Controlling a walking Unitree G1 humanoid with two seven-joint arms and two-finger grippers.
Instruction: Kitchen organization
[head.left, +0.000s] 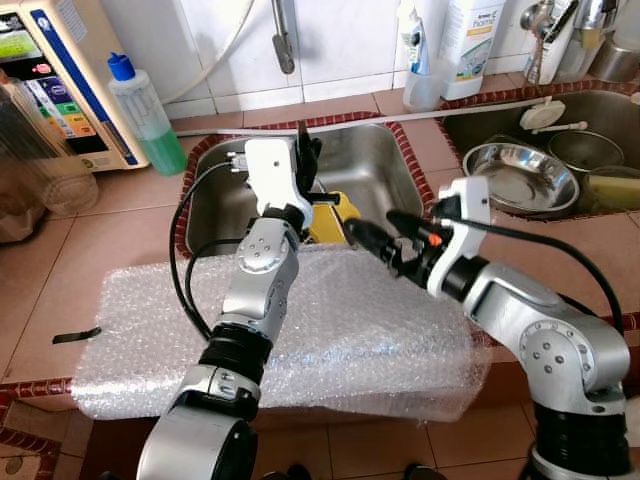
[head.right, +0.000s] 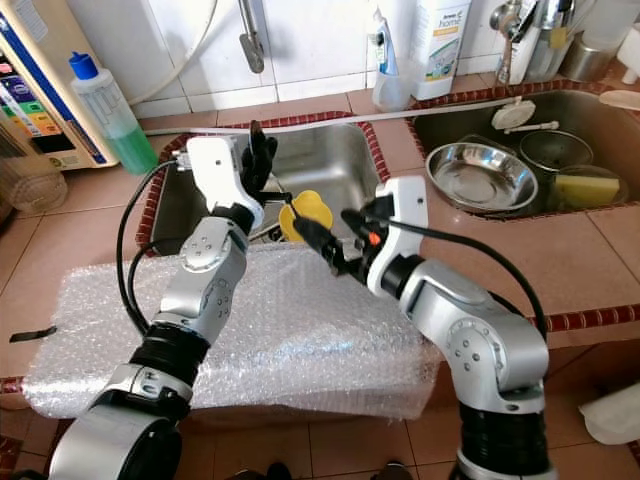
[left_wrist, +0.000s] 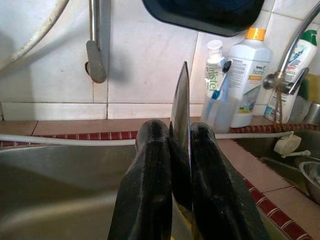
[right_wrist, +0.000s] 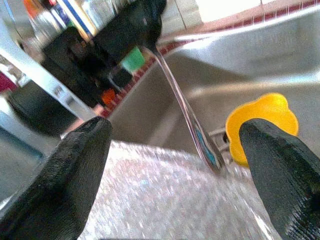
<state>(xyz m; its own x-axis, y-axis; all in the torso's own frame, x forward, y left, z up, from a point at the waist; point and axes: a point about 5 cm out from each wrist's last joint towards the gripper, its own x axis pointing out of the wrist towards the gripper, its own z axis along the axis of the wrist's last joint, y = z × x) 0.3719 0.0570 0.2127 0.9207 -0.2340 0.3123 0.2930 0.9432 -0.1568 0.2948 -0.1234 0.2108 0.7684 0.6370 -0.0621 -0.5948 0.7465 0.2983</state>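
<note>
While the left tool (left_wrist: 181, 165) pinches a spoon (left_wrist: 181, 105) over the sink (head.left: 375, 165), the right tool (right_wrist: 175, 165) gapes empty

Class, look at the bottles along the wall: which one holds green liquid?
The blue-capped bottle left of the sink; the bottles by the right basin are white.

Shiny steel sink (head.left: 375, 165), bubble wrap (head.left: 350, 340)
</note>
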